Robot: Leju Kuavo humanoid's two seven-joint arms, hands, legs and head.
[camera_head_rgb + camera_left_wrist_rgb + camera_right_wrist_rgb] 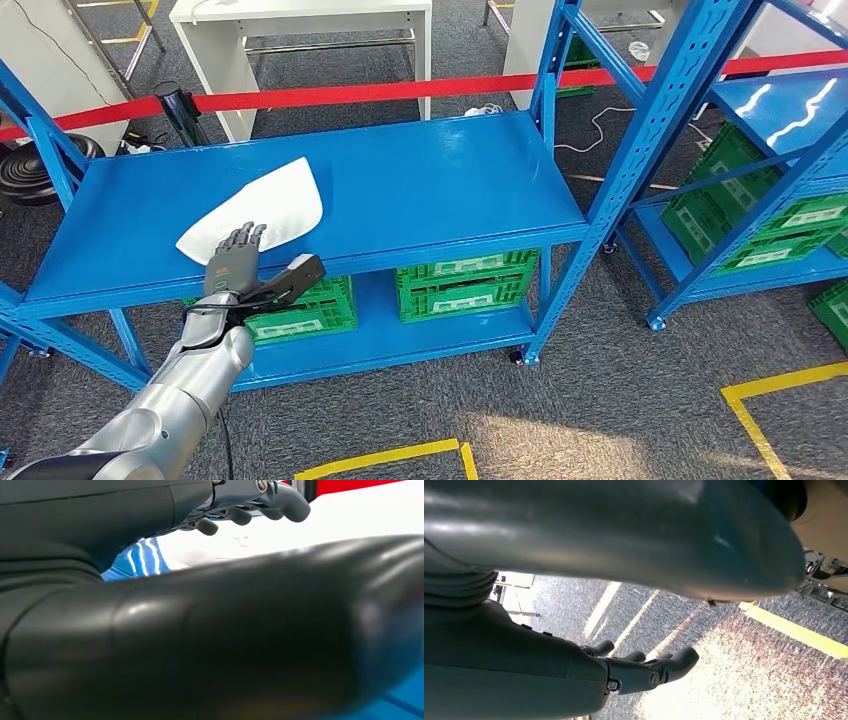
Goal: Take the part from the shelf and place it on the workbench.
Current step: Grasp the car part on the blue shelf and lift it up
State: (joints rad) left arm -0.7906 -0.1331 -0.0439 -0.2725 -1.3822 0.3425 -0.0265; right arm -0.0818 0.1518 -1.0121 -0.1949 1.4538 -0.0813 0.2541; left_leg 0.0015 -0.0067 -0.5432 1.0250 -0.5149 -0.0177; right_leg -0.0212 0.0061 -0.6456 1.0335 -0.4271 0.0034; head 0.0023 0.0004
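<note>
Well, the job has hardly got going, as far as I can judge. The white part (258,207) lies flat on the top board of the blue shelf (430,190), toward its left front, and nothing about it looks lifted. So the picking up is not yet done, and the carrying over and setting down on a workbench are all left to do. I cannot say for sure which of the pale tables beyond the red barrier tape (400,90) is meant as the workbench.

The left hand (238,262) is right at the front edge of the shelf. Its dark fingers (243,238) are stretched out flat and a little apart, lying over the near corner of the white part, while the thick thumb (296,274) sticks out to the side below the shelf edge, not under the part. From the left wrist view the fingers (240,515) hover low over the white sheet; whether they press on it I cannot tell. The hand grips nothing; it is spread, with the part beneath its fingertips.

The right hand (644,672) hangs down over the grey carpet, fingers loosely bent and apart, holding nothing.

Green crates (465,285) sit on the board below.
</note>
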